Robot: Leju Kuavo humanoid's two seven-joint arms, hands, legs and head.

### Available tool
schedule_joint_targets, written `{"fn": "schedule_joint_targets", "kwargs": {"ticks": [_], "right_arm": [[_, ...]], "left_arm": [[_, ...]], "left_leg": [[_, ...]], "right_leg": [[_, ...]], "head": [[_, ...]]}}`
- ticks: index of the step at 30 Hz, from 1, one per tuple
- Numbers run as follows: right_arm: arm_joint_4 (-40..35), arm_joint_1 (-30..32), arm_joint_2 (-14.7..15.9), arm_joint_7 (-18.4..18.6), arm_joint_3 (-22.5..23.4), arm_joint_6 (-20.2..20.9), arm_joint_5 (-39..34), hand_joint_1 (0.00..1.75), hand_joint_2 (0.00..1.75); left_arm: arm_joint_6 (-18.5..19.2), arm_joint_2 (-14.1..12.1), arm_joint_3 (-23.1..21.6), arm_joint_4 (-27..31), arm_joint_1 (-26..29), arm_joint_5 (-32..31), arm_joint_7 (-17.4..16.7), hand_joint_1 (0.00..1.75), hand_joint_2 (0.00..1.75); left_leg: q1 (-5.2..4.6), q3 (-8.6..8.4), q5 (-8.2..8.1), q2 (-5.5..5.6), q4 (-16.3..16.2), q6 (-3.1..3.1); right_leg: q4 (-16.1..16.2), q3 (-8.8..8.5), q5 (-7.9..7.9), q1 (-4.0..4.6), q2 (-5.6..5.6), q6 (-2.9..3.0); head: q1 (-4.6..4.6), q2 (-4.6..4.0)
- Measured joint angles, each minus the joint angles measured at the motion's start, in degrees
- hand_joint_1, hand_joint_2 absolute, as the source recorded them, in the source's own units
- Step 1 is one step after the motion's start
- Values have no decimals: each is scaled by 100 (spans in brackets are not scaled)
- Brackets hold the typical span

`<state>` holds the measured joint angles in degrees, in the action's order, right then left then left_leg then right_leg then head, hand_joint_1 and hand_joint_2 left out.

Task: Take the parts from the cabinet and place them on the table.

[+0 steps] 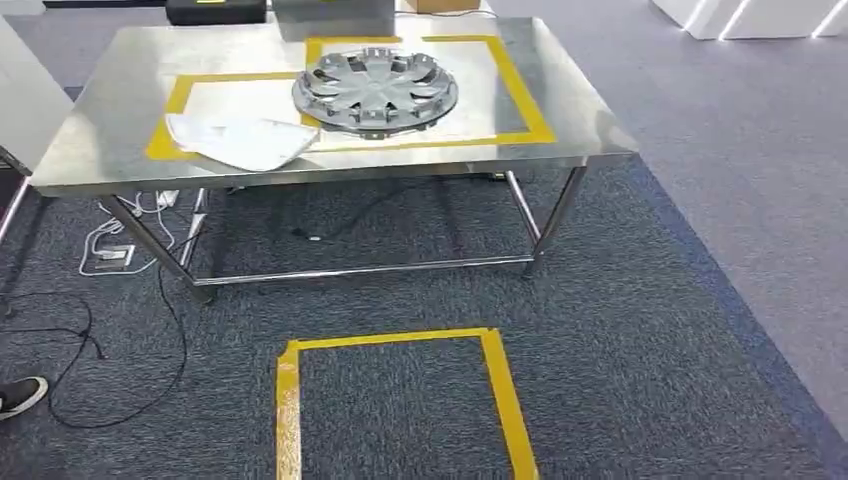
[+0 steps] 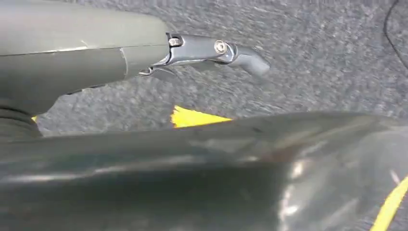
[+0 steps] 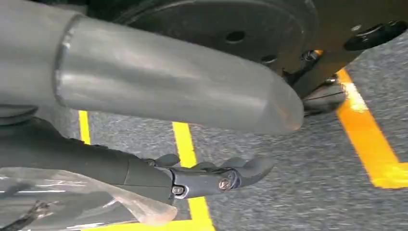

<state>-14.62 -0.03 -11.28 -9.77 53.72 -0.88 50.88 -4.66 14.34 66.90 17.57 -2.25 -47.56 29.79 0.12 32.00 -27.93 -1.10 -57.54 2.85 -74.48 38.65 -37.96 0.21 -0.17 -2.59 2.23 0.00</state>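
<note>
A grey wheel cover lies on the steel table inside a yellow taped frame. To its left, a white part in clear plastic rests across the tape of a second frame. My left hand hangs over the grey carpet with its fingers stretched out and nothing in them. My right hand also hangs low over the carpet and yellow tape, its thumb apart from its straight fingers and nothing between them. Crumpled clear plastic shows beside that hand; I cannot tell whether it touches.
A yellow taped square marks the carpet in front of the table. Cables and a power strip lie under the table's left end. A person's shoe is at the left edge. Dark boxes stand behind the table.
</note>
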Motion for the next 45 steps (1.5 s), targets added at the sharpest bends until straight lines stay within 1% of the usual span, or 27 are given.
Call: {"fn": "schedule_joint_targets", "kwargs": {"ticks": [2, 3, 4, 5, 6, 10, 12, 14, 16, 17, 19, 20, 21, 24, 25, 27, 29, 31, 32, 34, 35, 36, 37, 40, 41, 42, 45], "right_arm": [[0, 3, 4, 13, 11, 31, -9, 0, 0], [0, 2, 4, 11, 20, 37, -15, 0, 0], [0, -5, 7, 11, 39, 37, -19, 0, 0], [0, -18, 7, 11, 50, 39, -22, 0, 0], [0, -40, 9, 7, 53, 40, -22, 0, 0], [0, -32, 9, 2, 66, 68, 11, 0, 0], [2, -17, 9, 13, 70, 70, 39, 0, 0], [2, -27, 7, 13, 70, 70, 59, 0, 0], [2, -19, 9, 39, 81, 61, 72, 0, 0], [2, -17, 7, 46, 90, 57, 74, 0, 0], [2, -24, 7, 52, 92, 50, 77, 0, 0], [2, -25, 7, 59, 92, 48, 77, 0, 0], [11, -59, 4, 68, 94, 46, 77, 0, 0], [22, -65, 7, 103, 107, 18, 72, 0, 0], [22, -65, 11, 138, 131, 0, 68, 0, 0], [22, -70, 18, 206, 170, -43, 52, 0, 0], [22, -88, 17, 280, 221, -98, 35, 0, 0], [22, -78, 17, 326, 245, -129, 28, 0, 0], [22, -69, 17, 350, 256, -148, 26, 0, 0], [22, -70, 17, 376, 299, -155, 17, 0, 0], [22, -82, 17, 376, 313, -155, 7, 0, 0], [22, -105, 17, 387, 330, -155, -4, 0, 0], [22, -125, 17, 391, 343, -155, -26, 0, 0], [22, -71, 17, 431, 398, -175, -39, 0, 0], [22, -66, 13, 446, 417, -194, -35, 0, 0], [22, -76, 13, 455, 429, -208, -28, 0, 0], [22, -102, 2, 557, 452, -288, -13, 0, 0]], "left_arm": [[0, 0, 2, -2, 1, -29, 2, 0, 0], [-7, 2, 2, -2, 1, -29, 4, 0, 0], [-26, 7, 4, -2, 1, -29, 4, 0, 0], [-46, 9, 11, 0, -1, -29, 4, 0, 0], [-59, 24, 24, 0, 1, -29, 7, 0, 0], [-83, 46, 41, 0, -21, -35, 7, 0, 0], [-90, 46, 59, -2, -16, -37, 4, 0, 0], [-90, 46, 87, -2, -5, -40, 0, 0, 0], [-90, 46, 92, -2, -5, -40, -13, 0, 0], [-90, 48, 94, -2, -5, -42, -13, 0, 0], [-90, 48, 100, -2, -8, -44, -13, 0, 0], [-87, 46, 107, -2, -7, -46, -13, 0, 0], [-87, 50, 131, -2, 3, -46, -20, 0, 0], [-87, 72, 142, -2, 3, -44, -31, 0, 0], [-87, 90, 144, -2, -27, -44, -31, 0, 0], [-90, 120, 155, 0, -71, -46, -31, 0, 0], [-90, 127, 177, 0, -43, -64, -31, 0, 0], [-81, 131, 184, 0, -42, -72, -33, 0, 0], [-68, 131, 186, 0, -46, -79, -33, 0, 0], [-44, 135, 188, 0, -62, -88, -33, 0, 0], [-31, 140, 188, 0, -67, -90, -33, 0, 0], [-28, 135, 188, 0, -65, -90, -37, 0, 0], [-28, 133, 190, 0, -63, -90, -44, 0, 0], [-28, 136, 199, 0, -93, -90, -68, 0, 0], [-26, 133, 205, 0, -104, -88, -70, 0, 0], [-26, 133, 219, 0, -103, -88, -72, 0, 0], [-35, 131, 236, 0, -63, -92, -98, 0, 0]], "left_leg": [[-8, 135, 104, -76, -4, -5], [-8, 191, 149, -118, -8, -20], [-8, 219, 185, -149, -10, -40], [-32, 206, 211, -187, -18, -69], [-48, 224, 235, -239, -45, -99], [-55, 276, 294, -415, -69, -204], [-10, 397, -169, -57, -540, -291], [5, 660, -655, 30, -1430, -327], [5, 698, -708, 35, -1764, -333], [5, 568, -550, 37, -1585, -324], [6, 89, -74, 136, -709, -276], [8, -69, 19, 406, -342, -232], [39, -125, -8, 597, -279, -196], [4, -106, -12, 396, -233, -181], [67, -156, -53, 304, -50, -146], [74, -198, -78, 215, 48, -87], [70, -197, -92, 43, 43, -79], [68, -197, -94, -115, 38, -76], [69, -203, -95, -176, 37, -78], [70, -230, -108, -292, 34, -98], [68, -251, -123, -354, 29, -126], [21, -243, -131, -398, 11, -167], [14, -219, -133, -450, -14, -194], [21, -244, -125, -613, -19, -256], [48, -222, -226, -470, -84, -308], [53, -141, -422, -187, -307, -324], [48, 358, -1020, 27, -1548, -322]], "right_leg": [[44, -181, 490, -2, -3, -6], [366, -429, 752, -2, -23, 2], [849, -769, 860, -1, -97, 10], [1429, -1165, 761, 3, -344, 24], [1884, -1470, 634, 44, -428, 37], [2046, -1351, 615, -13, -180, 193], [2041, -1303, 676, -23, -111, 283], [2029, -1254, 722, -12, -15, 312], [1986, -1202, 741, -1, 98, 309], [1947, -1225, 746, 0, 154, 307], [1886, -1174, 742, 1, 298, 296], [1852, -1128, 736, -16, 354, 286], [1793, -1060, 734, 2, 414, 249], [1793, -986, 796, -41, 614, 154], [1778, -952, 767, -9, 646, 124], [1424, -715, 499, -18, 221, 57], [524, -292, 130, -43, 89, -8], [75, -52, 80, -59, 55, -46], [242, -133, 255, -65, 39, -51], [1172, -605, 790, -79, -71, -47], [1664, -834, 893, -73, -262, -43], [1746, -889, 829, 7, -400, -18], [1764, -898, 835, -3, -353, 76], [1750, -828, 871, 3, -179, 174], [1773, -847, 904, -29, -127, 225], [1773, -835, 921, -33, -75, 256], [1771, -796, 957, -8, 129, 321]], "head": [[-2, 0], [-4, 0], [-2, 0], [0, 0], [7, 2], [5, 0], [-26, 0], [-41, 0], [-39, 0], [-39, 0], [-43, 0], [-39, 0], [-37, 0], [-48, 0], [-52, 0], [61, 0], [86, 2], [90, 0], [88, 0], [88, 0], [90, 2], [92, 0], [103, 2], [79, 2], [70, 0], [48, 0], [11, 0]]}}
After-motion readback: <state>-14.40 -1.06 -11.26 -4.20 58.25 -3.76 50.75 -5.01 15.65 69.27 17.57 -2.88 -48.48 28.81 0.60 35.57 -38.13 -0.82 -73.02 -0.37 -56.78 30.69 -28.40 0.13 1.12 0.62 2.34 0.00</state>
